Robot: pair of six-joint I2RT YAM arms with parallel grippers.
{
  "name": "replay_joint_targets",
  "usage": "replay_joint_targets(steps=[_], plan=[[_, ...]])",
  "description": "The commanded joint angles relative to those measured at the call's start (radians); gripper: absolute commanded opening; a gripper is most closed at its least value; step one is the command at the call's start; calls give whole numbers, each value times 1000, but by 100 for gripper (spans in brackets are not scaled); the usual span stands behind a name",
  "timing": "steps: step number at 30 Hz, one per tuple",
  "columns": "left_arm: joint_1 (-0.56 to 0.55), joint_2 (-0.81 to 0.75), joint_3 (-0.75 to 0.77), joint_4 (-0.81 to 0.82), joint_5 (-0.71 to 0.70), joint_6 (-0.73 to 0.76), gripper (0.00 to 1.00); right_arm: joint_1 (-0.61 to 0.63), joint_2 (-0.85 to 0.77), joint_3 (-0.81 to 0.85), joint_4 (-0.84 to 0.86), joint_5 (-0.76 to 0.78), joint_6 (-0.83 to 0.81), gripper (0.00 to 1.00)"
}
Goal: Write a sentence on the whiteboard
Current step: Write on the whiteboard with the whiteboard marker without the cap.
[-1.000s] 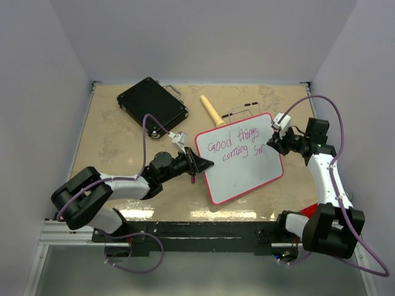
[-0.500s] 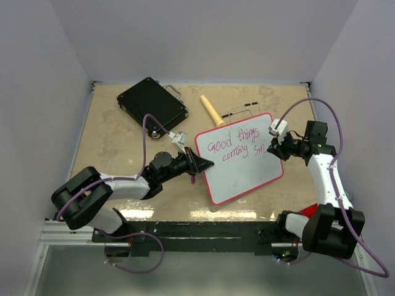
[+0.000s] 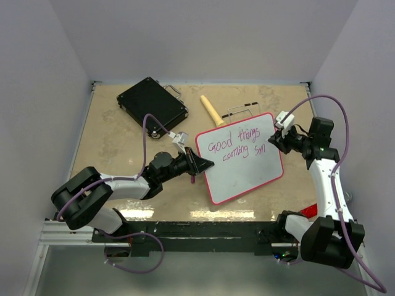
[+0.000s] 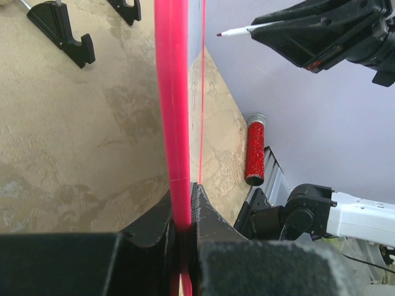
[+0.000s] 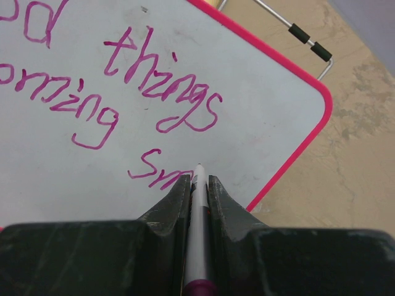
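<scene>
Whiteboard (image 3: 244, 169) is being clamped at 9 o'clock by left gripper (image 3: 200, 165), marker (image 5: 199, 213) by right gripper (image 5: 198, 182) (tip near sentence (image 5: 162, 92)).

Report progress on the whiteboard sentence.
Done: "Good things coming" is written on the whiteboard. In hand: the next word reads only "Sm"; right hand grips the marker beside it, left hand clamps the rim. Left: finishing that word.
</scene>
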Motion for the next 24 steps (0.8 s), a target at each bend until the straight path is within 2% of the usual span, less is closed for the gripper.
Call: replay_joint_targets(steps=[1, 16, 24], plan=[[-8, -8, -1, 26, 54, 65, 0, -7, 3, -8, 124, 24, 89, 0], [-8, -2, -1, 38, 60, 63, 0, -7, 84, -11, 96, 73, 61, 0], [-8, -6, -6, 38, 58, 63, 0, -9, 34, -4, 64, 47, 47, 0]])
